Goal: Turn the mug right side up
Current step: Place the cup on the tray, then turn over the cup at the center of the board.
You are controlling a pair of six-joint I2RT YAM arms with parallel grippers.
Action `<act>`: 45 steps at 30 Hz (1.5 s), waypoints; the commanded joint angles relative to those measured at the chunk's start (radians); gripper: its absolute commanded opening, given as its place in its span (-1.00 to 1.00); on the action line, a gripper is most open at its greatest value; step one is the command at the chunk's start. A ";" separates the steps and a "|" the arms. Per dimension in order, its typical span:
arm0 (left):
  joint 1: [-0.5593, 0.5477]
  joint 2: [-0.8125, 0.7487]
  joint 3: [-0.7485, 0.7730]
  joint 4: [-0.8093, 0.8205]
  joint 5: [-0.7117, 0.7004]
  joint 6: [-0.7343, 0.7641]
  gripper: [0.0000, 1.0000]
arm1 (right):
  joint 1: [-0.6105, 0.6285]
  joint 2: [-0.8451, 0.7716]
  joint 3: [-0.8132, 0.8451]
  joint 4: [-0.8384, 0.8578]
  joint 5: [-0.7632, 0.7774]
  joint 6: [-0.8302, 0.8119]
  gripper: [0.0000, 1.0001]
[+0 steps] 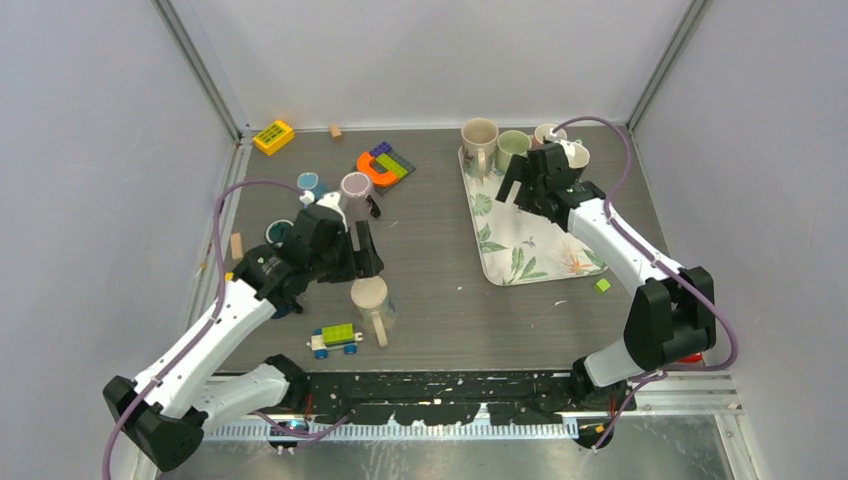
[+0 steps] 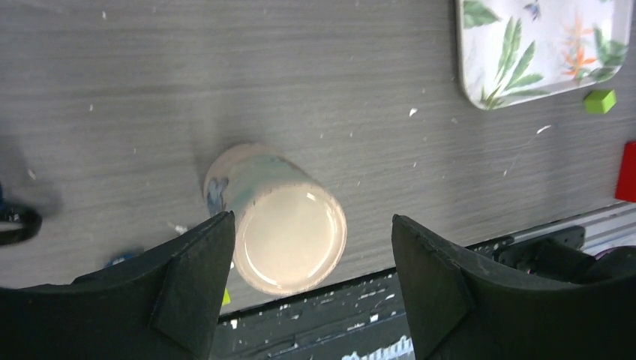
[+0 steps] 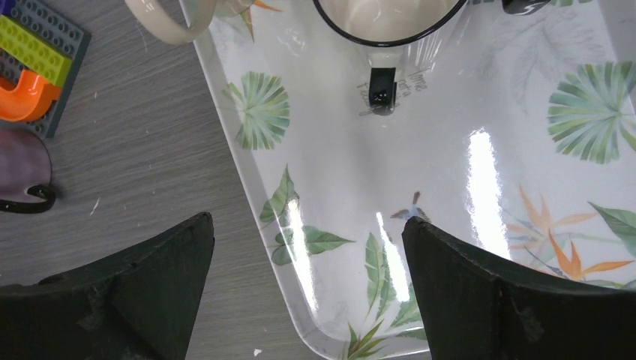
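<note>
A cream mug (image 1: 370, 297) stands upside down on the grey table, its handle pointing toward the near edge. In the left wrist view its flat base (image 2: 289, 236) faces the camera. My left gripper (image 1: 358, 262) (image 2: 311, 221) hovers just above it, open, and the mug sits close to the left finger (image 2: 195, 277), with a wide gap to the right one. My right gripper (image 1: 525, 190) (image 3: 307, 220) hangs open over the left edge of the leaf-patterned tray (image 1: 520, 250) (image 3: 450, 187), holding nothing.
Four upright mugs stand at the tray's far end: cream (image 1: 479, 135), green (image 1: 513, 145), pinkish-white, black-rimmed white (image 1: 575, 155) (image 3: 386, 22). A purple mug (image 1: 355, 188), Lego plates (image 1: 385, 165), a toy car (image 1: 335, 340), a yellow block (image 1: 273, 136) and a green cube (image 1: 602, 285) lie around.
</note>
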 commanded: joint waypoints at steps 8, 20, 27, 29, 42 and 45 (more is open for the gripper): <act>-0.241 -0.077 -0.006 -0.253 -0.367 -0.234 0.59 | 0.027 -0.066 -0.014 0.014 -0.064 0.001 1.00; -0.402 -0.060 -0.030 -0.305 -0.414 -0.362 0.64 | 0.036 -0.067 -0.022 0.024 -0.081 0.000 0.99; -0.441 -0.061 -0.048 -0.315 -0.389 -0.374 0.66 | 0.038 -0.065 -0.019 0.022 -0.087 -0.001 1.00; -0.449 -0.068 -0.056 -0.309 -0.380 -0.376 0.66 | 0.038 -0.062 -0.019 0.022 -0.090 0.000 1.00; -0.465 -0.051 -0.110 -0.247 -0.312 -0.367 0.68 | 0.039 -0.047 -0.024 0.028 -0.098 -0.004 1.00; -0.468 -0.024 -0.119 -0.219 -0.304 -0.371 0.68 | 0.039 -0.045 -0.025 0.032 -0.099 -0.004 0.99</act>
